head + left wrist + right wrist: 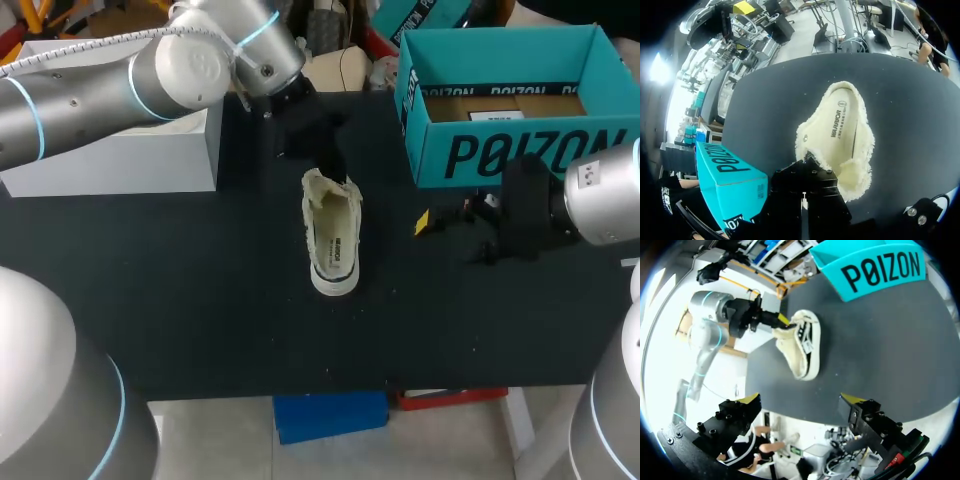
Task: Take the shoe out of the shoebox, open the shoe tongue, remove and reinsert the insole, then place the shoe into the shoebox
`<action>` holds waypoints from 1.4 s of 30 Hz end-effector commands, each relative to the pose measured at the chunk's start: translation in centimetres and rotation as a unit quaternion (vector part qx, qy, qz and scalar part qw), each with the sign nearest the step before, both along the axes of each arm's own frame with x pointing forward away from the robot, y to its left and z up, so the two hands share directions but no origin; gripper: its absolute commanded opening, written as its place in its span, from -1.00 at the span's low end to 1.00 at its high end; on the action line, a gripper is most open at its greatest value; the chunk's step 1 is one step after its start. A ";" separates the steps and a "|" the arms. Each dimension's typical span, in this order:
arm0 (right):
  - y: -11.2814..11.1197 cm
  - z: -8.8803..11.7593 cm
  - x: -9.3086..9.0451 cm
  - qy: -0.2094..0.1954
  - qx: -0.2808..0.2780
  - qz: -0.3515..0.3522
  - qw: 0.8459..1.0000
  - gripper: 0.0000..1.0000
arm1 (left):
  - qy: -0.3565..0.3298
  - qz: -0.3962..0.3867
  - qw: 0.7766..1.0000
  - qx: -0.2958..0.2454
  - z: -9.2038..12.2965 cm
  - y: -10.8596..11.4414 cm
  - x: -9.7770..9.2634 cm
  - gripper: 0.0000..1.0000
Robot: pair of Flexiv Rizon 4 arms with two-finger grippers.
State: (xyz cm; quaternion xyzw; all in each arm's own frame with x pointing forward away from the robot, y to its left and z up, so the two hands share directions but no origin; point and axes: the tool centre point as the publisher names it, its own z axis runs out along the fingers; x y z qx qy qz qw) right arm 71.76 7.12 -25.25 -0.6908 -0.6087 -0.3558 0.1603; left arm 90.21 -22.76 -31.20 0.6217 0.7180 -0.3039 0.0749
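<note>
Fingers spread, my right gripper (428, 220) idles mid-right; left gripper (322, 165) pinches the unboxed shoe (334, 280) by its tongue (318, 192), insole (338, 245) and shoebox (520, 150) return pending.

Even light, shoe (333, 235) well lit; white glare beyond (wrist views).

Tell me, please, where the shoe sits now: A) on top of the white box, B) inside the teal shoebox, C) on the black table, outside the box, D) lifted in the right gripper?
C: the shoe lies on the black table, outside the teal shoebox, and the right gripper stands open, apart from it.
</note>
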 end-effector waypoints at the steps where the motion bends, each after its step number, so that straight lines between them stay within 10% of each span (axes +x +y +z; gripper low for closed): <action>1: 0.1 0.0 0.0 0.000 -0.001 0.000 1.000 1.00 | 0.003 0.003 1.000 0.000 -1.2 -0.3 -0.4 -1.00; 18: 0.1 0.0 0.0 0.000 -0.001 0.000 1.000 1.00 | -0.082 0.011 0.996 -0.025 1.9 -0.7 1.5 -1.00; 32: 0.1 0.0 0.0 0.000 -0.001 0.000 1.000 1.00 | -0.111 0.009 0.985 0.135 -0.9 2.5 1.6 -1.00; 42: 0.1 0.0 0.0 0.000 -0.001 0.000 1.000 1.00 | -0.082 -0.012 0.989 0.125 -2.5 1.6 0.2 -1.00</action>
